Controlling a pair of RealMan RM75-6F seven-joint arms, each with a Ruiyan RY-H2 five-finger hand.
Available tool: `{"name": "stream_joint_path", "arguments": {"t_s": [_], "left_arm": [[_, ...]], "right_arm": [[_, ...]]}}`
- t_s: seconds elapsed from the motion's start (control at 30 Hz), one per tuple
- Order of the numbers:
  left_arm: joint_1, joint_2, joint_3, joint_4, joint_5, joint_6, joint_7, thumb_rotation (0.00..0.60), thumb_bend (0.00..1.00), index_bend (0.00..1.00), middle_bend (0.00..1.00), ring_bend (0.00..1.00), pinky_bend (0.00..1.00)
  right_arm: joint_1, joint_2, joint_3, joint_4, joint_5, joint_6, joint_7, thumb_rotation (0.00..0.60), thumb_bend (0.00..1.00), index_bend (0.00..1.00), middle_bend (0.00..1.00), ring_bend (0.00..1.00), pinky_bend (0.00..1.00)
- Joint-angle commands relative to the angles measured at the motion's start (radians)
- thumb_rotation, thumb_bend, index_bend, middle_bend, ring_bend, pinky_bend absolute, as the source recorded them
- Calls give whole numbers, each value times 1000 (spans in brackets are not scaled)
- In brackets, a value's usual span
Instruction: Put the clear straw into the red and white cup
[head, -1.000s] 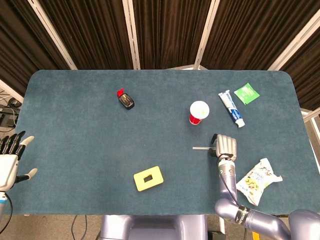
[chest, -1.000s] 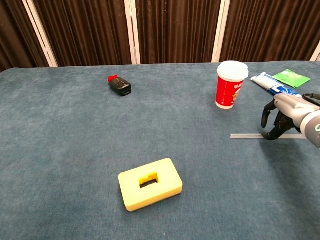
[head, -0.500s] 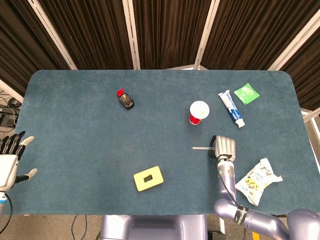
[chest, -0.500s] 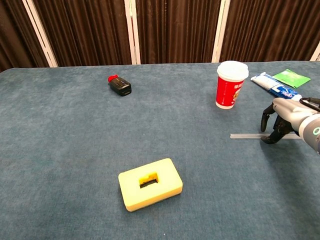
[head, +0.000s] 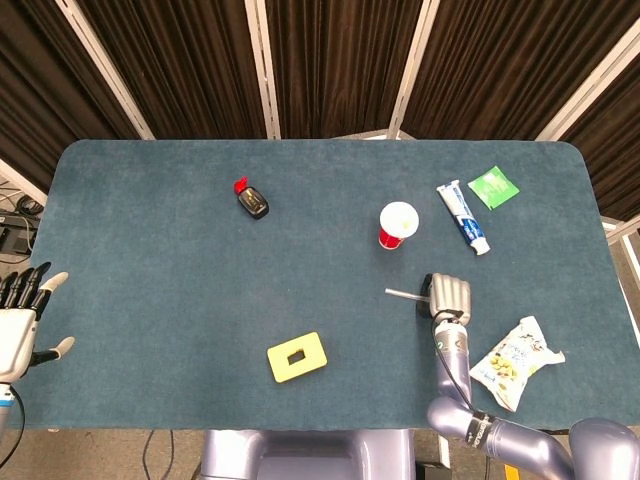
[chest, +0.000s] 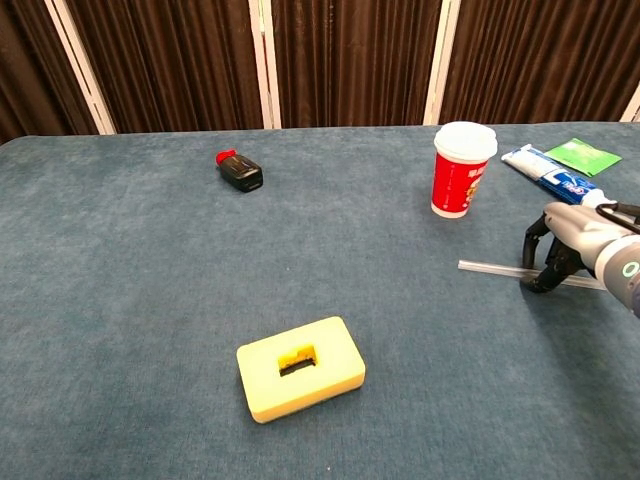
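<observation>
The left hand (head: 22, 320) hung off the tabletop's (head: 150, 250) near-left edge, fingers spread, holding nothing. Beyond the yellow foam block (chest: 300, 368), the right hand (chest: 572, 245) curled over the clear straw (chest: 487, 267), pinching it just above the cloth. Farther back stood the red and white cup (chest: 461, 170), near the toothpaste tube (chest: 551, 174).

Right hand (chest: 572, 245) curls fingers down at the table; left hand (head: 18, 325) hangs spread, empty.

Silver arms, black-fingered hand (chest: 560, 250).
</observation>
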Motion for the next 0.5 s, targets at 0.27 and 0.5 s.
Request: {"name": "stream_joint_path", "arguments": {"t_s": [0.27,0.5], "left_arm": [[0,0,0,-1,-1,0,1,600,183,155,0,0,0],[0,0,0,-2,-2,0,2,600,186,156,0,0,0]], "right_arm": [[-9,16,-6,-44,-36,17,17,600,363,578,1000,966,799],[-40,97,6,-171,-111,49,88,600,362,578,1000,966,799]]}}
